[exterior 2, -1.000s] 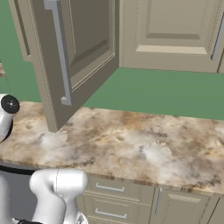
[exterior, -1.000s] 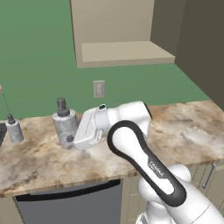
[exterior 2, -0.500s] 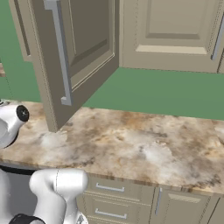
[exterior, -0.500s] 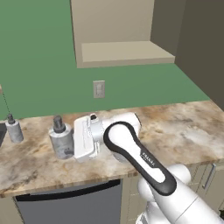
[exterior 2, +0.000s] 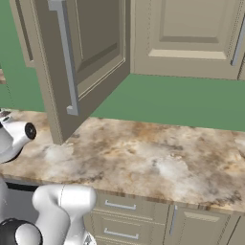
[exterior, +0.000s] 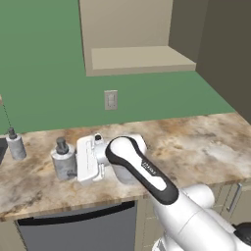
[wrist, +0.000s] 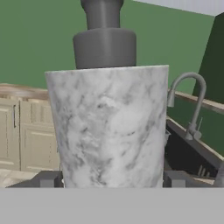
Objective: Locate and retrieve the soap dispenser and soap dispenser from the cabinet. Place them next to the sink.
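A marbled brown-beige countertop (exterior: pixel 206 142) runs along a green wall (exterior: pixel 44 73). A white wall outlet (exterior: pixel 111 100) is mounted just above the counter. A dark grey appliance front (exterior: pixel 78 230) is seen under the counter edge. In the right base view, a tall beige door with a grey bar handle (exterior 2: pixel 67 57) stands open over the counter; panelled beige upper doors (exterior 2: pixel 191 33) sit to its right, and drawers with bar pulls (exterior 2: pixel 119 206) lie below. In the hand view, a curved grey faucet (wrist: pixel 192 103) stands over a dark sink (wrist: pixel 188 157); pale cupboards (wrist: pixel 26 135) sit at left.
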